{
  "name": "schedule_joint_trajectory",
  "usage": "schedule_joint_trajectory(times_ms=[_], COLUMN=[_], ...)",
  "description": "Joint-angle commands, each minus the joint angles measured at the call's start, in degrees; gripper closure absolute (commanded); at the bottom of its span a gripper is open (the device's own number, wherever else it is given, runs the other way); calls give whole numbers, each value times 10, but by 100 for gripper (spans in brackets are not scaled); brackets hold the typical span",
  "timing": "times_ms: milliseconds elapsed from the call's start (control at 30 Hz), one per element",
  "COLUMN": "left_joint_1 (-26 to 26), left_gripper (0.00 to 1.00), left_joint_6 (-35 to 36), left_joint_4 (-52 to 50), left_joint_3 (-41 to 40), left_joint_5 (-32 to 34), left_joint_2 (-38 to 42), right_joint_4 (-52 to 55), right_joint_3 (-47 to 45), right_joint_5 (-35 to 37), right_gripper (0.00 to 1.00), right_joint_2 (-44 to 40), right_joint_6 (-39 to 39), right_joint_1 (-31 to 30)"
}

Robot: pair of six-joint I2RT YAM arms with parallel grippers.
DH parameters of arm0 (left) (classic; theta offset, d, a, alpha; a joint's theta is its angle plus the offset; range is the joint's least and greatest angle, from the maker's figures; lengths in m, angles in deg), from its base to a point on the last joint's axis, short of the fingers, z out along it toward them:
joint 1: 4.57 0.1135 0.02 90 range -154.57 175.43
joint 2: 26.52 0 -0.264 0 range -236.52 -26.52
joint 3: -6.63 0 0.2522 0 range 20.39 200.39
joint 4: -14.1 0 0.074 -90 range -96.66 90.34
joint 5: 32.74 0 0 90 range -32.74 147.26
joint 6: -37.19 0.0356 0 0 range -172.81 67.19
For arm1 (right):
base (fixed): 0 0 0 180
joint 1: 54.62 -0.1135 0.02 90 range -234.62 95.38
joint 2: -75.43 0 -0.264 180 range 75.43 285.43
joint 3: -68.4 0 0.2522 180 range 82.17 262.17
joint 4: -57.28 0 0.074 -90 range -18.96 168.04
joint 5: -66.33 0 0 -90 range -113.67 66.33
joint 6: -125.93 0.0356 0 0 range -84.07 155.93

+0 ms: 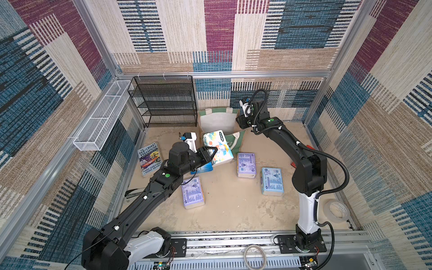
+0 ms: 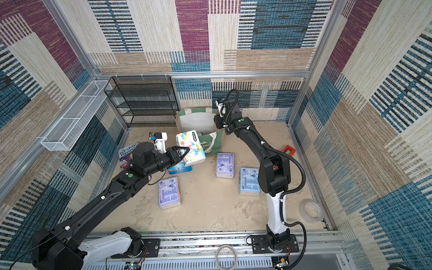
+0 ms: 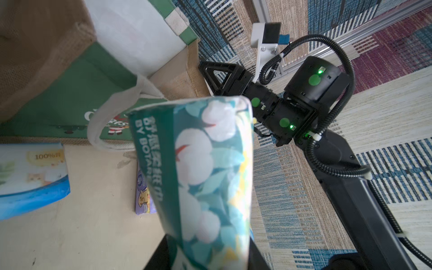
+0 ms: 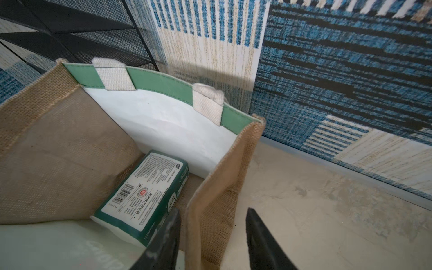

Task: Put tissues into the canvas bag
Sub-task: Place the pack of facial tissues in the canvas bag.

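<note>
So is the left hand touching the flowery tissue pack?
Touching. In both top views the left hand pinches one end of the flowery tissue pack.

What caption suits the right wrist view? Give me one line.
Right gripper open astride the canvas bag's jute side wall; a green-white tissue pack lies inside.

Canvas bag: green front, tan sides, white lining. Green/white pack. Cartoon pack: white, multicolour print. Lavender pack; lt-blue pack. Black mesh rack.
</note>
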Motion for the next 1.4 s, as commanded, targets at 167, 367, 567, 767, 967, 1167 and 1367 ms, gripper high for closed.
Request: schedule_joint_trajectory(times_ms=[167,367,567,767,967,1167,1367], left_joint_1=[20,33,45,48,50,54,55], left_gripper=[59,59,58,59,60,61,61], left_joint_6=[66,92,133,159,171,175,187], left_joint_4=[-60,-92,-139,-200,-238,-260,-301], left_joint_3=[119,213,341,476,546,601,672], left_joint_5=[-37,-49,-62,-81,-76,-69,-69], left_joint_2=[-72,-140,-225,-333,-415,-470,-530], right_joint_4=[26,23,3,-10,-12,-25,-44], right_joint_3=[23,15,-18,-43,-54,-82,-97], right_joint_5=[-8,-8,-17,-41,-49,-48,-86], right_gripper=[69,77,82,85,88,84,84], right_joint_2=[17,8,-16,-39,-42,-57,-63], right_joint_6=[9,27,54,64,61,65,77], right_joint_1=[1,1,1,1,2,14,26])
